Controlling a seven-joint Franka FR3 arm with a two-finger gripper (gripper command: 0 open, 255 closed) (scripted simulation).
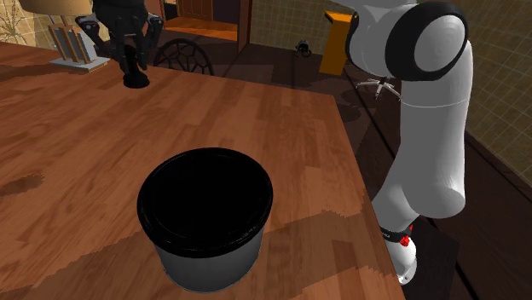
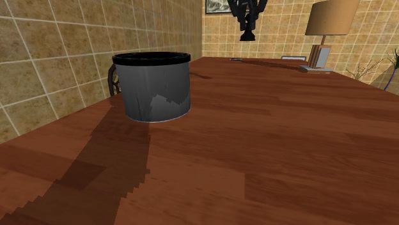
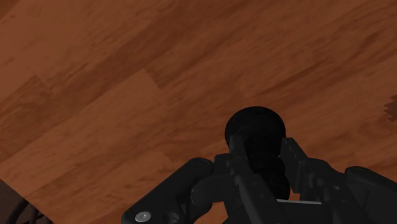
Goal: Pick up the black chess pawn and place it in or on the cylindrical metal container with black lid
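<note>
clasping pawn [image 1: 135,79], pincer [image 1: 134,61] apparently above table [image 1: 77,145]; lamp [image 1: 72,43] near, container [image 1: 209,256] apart.

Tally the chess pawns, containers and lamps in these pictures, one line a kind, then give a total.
black chess pawn: 1, clasped in the gripper above the table
grey container with black lid: 1
lamp: 1
Total: 3

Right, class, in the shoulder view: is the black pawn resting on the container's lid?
No: the black pawn is clasped in the gripper, far across the table from the container and its black lid.
</note>
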